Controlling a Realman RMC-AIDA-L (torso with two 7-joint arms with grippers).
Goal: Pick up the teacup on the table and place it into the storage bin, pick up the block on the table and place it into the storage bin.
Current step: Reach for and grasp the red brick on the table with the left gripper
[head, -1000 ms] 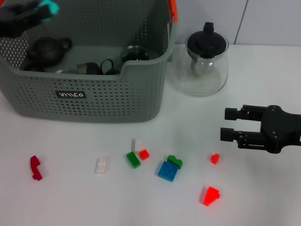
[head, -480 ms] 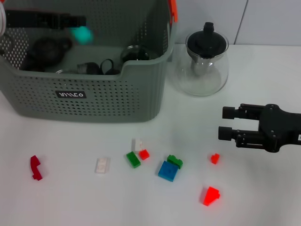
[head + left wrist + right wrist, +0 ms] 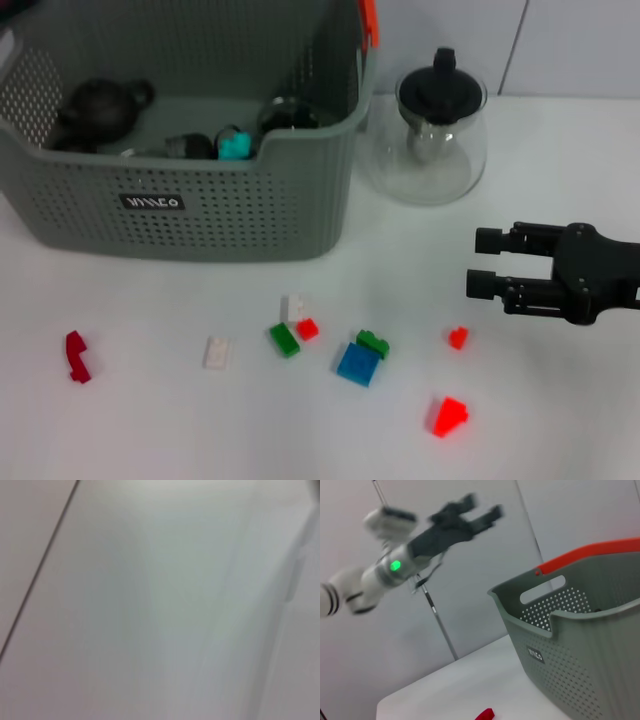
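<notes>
The grey perforated storage bin (image 3: pixel 200 215) stands at the back left, and its wall and orange-red handle also fill the right wrist view (image 3: pixel 590 645). A teal block (image 3: pixel 235 145) lies inside it among dark rounded pieces. No teacup shows on the table. Several small blocks lie in front of the bin, among them a blue block (image 3: pixel 357 364) and a red wedge (image 3: pixel 449 415). My right gripper (image 3: pixel 476 262) hovers open above the table at the right, nothing between its fingers. My left gripper (image 3: pixel 482 509) is raised high beyond the bin, fingers apart and empty.
A glass teapot (image 3: pixel 430 135) with a black lid stands right of the bin. A dark teapot (image 3: pixel 95 105) sits in the bin's far left corner. A red curved piece (image 3: pixel 76 357) lies at the front left. The left wrist view shows only a pale blurred surface.
The teal block left my left gripper and dropped into the bin. My left arm lifted away out of the head view. My right gripper stayed almost still.
</notes>
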